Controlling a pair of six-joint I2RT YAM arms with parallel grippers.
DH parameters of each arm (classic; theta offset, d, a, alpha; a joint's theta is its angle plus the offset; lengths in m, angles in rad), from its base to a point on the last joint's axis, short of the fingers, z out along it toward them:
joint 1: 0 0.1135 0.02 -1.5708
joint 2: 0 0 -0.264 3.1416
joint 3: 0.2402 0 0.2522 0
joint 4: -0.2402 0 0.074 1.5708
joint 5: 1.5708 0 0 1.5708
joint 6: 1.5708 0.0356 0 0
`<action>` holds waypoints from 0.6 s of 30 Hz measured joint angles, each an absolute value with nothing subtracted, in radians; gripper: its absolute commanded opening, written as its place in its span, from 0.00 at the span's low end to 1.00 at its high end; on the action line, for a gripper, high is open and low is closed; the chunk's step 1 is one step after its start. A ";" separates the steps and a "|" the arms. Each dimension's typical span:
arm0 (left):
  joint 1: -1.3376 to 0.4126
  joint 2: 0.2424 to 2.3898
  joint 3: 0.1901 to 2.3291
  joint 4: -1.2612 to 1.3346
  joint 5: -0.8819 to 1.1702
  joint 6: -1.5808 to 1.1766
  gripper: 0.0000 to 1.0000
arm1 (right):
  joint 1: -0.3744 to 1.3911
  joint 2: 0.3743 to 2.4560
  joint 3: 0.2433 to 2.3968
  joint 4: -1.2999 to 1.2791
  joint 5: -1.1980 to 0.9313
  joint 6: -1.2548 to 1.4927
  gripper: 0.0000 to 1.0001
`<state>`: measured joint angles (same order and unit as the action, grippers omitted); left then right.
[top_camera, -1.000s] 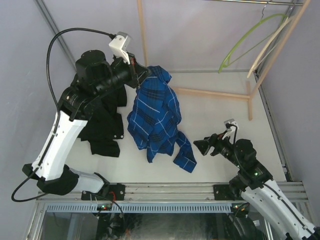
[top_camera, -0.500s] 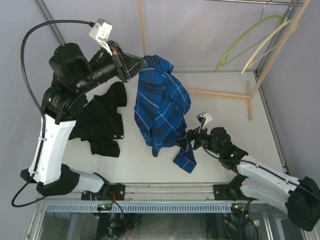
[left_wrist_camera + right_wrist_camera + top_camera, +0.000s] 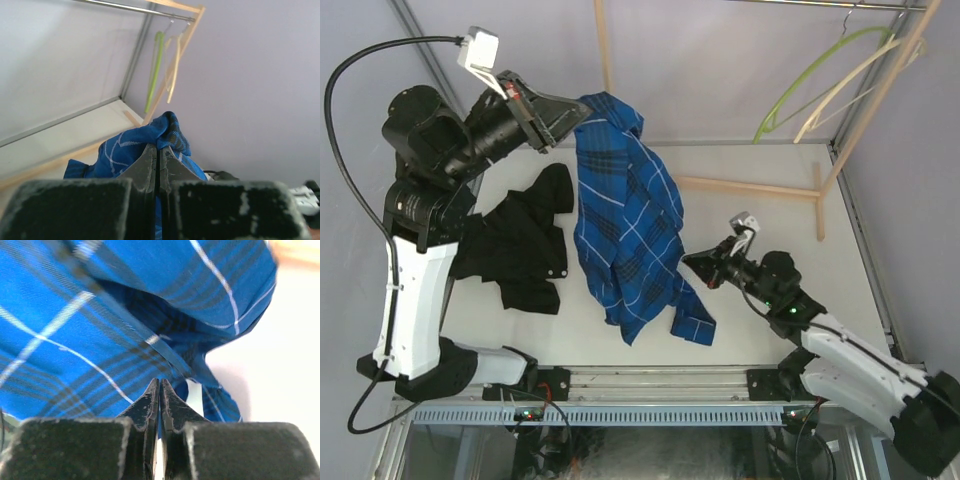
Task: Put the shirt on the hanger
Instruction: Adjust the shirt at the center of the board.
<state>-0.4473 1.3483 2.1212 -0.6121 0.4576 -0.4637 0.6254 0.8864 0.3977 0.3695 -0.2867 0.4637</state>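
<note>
Finding: no legible text, label, brand name, number or sign appears in any of the three views.
</note>
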 measured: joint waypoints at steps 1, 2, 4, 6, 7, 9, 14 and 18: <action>-0.424 1.337 2.098 -0.595 0.464 -0.481 0.00 | 0.620 0.835 0.398 0.353 -0.283 0.464 0.00; -0.396 1.322 2.070 -0.576 0.472 -0.499 0.00 | 0.614 0.783 0.398 0.337 -0.278 0.462 0.00; -0.346 1.296 2.015 -0.538 0.487 -0.538 0.00 | 0.601 0.697 0.404 0.298 -0.261 0.456 0.05; -0.309 1.282 1.976 -0.506 0.509 -0.572 0.00 | 0.582 0.606 0.414 0.237 -0.235 0.447 0.31; -0.287 1.277 1.952 -0.481 0.525 -0.595 0.00 | 0.571 0.573 0.419 0.210 -0.227 0.443 0.42; -0.263 1.275 1.926 -0.455 0.545 -0.630 0.00 | 0.545 0.517 0.424 0.162 -0.226 0.427 0.56; -0.245 1.285 1.913 -0.426 0.573 -0.671 0.00 | 0.543 0.554 0.420 0.124 -0.277 0.430 0.68; -0.245 1.285 1.913 -0.422 0.580 -0.671 0.00 | 0.640 0.652 0.395 0.152 -0.270 0.461 0.80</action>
